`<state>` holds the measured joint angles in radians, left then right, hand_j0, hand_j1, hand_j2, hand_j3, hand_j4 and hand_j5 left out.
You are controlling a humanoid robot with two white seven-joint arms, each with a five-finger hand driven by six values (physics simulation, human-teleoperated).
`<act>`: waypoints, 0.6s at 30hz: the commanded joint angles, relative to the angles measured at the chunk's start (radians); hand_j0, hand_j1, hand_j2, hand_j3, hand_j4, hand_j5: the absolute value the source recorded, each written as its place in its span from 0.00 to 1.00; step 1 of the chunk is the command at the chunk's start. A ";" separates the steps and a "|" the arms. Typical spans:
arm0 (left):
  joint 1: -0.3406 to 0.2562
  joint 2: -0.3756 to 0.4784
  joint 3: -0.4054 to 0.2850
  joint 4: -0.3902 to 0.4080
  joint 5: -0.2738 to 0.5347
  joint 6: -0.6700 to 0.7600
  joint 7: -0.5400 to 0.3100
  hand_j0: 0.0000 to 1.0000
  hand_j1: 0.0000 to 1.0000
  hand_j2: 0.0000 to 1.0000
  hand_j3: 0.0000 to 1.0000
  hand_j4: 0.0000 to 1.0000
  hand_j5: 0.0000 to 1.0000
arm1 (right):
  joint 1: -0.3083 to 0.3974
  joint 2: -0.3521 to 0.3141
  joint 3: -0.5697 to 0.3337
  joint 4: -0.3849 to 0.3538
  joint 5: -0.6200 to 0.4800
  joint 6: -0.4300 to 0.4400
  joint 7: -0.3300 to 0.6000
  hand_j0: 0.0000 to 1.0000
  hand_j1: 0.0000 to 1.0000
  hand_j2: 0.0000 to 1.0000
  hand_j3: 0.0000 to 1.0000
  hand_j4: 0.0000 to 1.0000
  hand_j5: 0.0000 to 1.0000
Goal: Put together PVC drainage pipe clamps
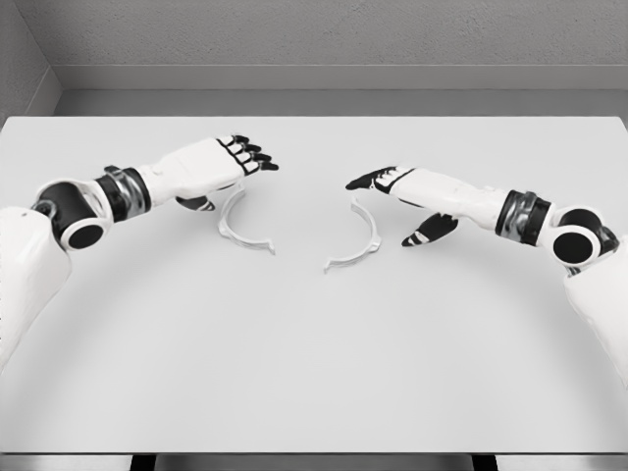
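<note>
Fingers [257, 157] loose on L hand [211, 164] & R hand [402, 184], empty, over clamp halves [240, 224] [358, 240] on table [314, 373].

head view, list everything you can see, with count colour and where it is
clamp halves: 2, white, C-shaped, lying apart mid-table, the left clamp half by the left hand, the right clamp half by the right hand
table: 1, white, fills most of the view
wall: grey, behind the table
left hand: 1, white with black fingertips, above the left half, fingers relaxed, holding nothing
right hand: 1, white with black fingertips, above the right half, fingers spread, holding nothing
</note>
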<state>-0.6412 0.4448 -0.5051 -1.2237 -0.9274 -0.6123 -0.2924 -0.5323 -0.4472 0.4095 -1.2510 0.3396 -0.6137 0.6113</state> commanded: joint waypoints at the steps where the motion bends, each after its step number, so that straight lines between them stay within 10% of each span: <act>1: 0.000 -0.009 -0.003 0.015 -0.002 0.001 0.001 1.00 1.00 1.00 1.00 1.00 1.00 | 0.000 0.013 0.018 -0.004 -0.007 0.003 0.000 1.00 1.00 1.00 1.00 1.00 1.00; 18: -0.005 -0.009 -0.003 0.039 -0.010 0.001 0.001 1.00 1.00 1.00 1.00 1.00 1.00 | 0.014 0.048 0.020 0.005 0.001 0.003 0.000 1.00 1.00 1.00 1.00 1.00 1.00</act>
<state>-0.6458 0.4361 -0.5058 -1.1840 -0.9425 -0.6123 -0.2921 -0.5139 -0.3989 0.4296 -1.2457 0.3462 -0.6137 0.6113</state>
